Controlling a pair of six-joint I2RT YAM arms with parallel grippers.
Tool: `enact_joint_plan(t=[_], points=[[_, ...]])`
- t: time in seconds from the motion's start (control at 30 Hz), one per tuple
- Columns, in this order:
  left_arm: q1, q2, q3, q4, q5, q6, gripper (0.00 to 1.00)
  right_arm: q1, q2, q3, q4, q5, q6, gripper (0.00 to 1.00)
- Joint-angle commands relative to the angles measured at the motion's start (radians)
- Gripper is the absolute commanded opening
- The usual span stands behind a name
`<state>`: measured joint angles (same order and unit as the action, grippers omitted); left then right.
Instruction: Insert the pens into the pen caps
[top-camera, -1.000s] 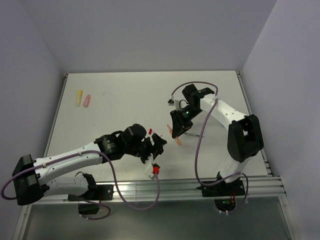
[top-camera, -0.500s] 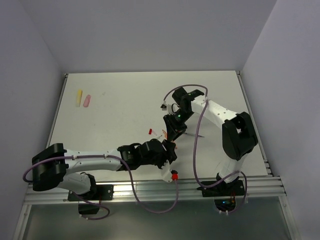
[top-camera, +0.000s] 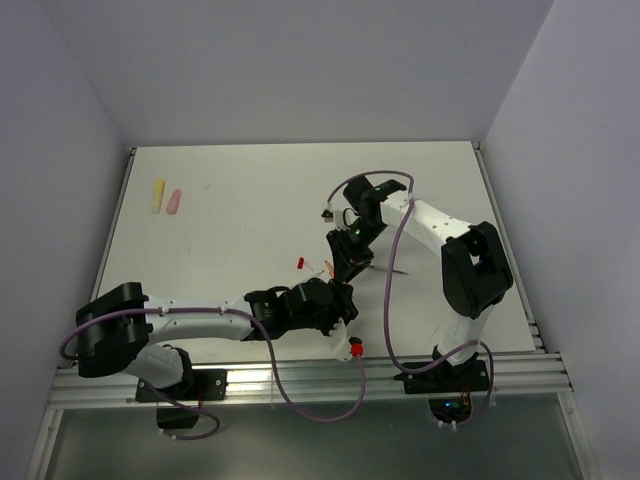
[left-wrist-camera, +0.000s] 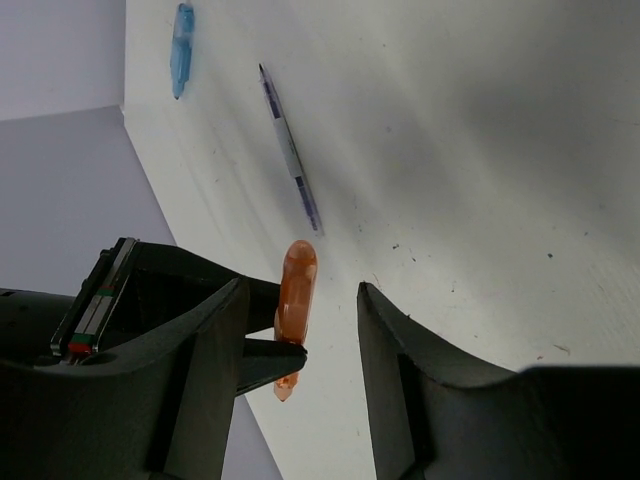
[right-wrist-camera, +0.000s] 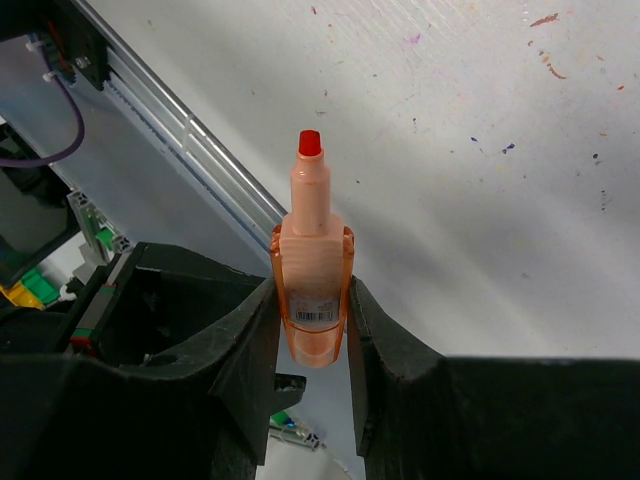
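Note:
My right gripper (right-wrist-camera: 311, 285) is shut on an orange pen (right-wrist-camera: 313, 270), whose red tip points away from the camera. In the left wrist view that same orange pen (left-wrist-camera: 296, 300) hangs between the fingers of my open left gripper (left-wrist-camera: 301, 288). It is closer to the left finger, and a gap shows on the right. From above, the two grippers meet near the table's middle front, left gripper (top-camera: 345, 297) just below right gripper (top-camera: 346, 266). A small red pen cap (top-camera: 300, 263) lies on the table to their left.
A yellow pen (top-camera: 157, 193) and a pink pen (top-camera: 175, 201) lie at the far left. A blue pen (left-wrist-camera: 181, 45) and a thin grey pen (left-wrist-camera: 290, 160) lie on the table beyond the grippers. An aluminium rail (top-camera: 300, 378) runs along the near edge.
My left arm has swung right, past the red cap, bringing its jaws round the orange pen, and they have narrowed. The right gripper shifted slightly left and down, still holding the pen.

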<state>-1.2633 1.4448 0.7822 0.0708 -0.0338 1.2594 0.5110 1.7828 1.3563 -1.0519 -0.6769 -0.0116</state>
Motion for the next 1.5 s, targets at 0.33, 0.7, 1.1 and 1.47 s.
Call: enact_joint_plan(t=[0.33, 0.7, 1.1, 1.47], points=[[-0.008, 0.058, 0.038, 0.076, 0.0, -0.014, 0.36, 0.015, 0.033, 0.055, -0.02, -0.05, -0.01, 0.0], [-0.008, -0.029, 0.087, -0.044, 0.02, -0.106, 0.0, -0.002, 0.082, 0.209, -0.097, -0.018, -0.152, 0.32], [0.175, -0.219, 0.473, -0.272, 0.336, -0.77, 0.0, -0.371, 0.015, 0.745, -0.066, -0.019, -0.266, 0.81], [0.485, -0.287, 0.572, -0.168, 0.531, -1.411, 0.0, -0.41, -0.347, 0.115, 0.562, -0.288, -0.048, 0.89]])
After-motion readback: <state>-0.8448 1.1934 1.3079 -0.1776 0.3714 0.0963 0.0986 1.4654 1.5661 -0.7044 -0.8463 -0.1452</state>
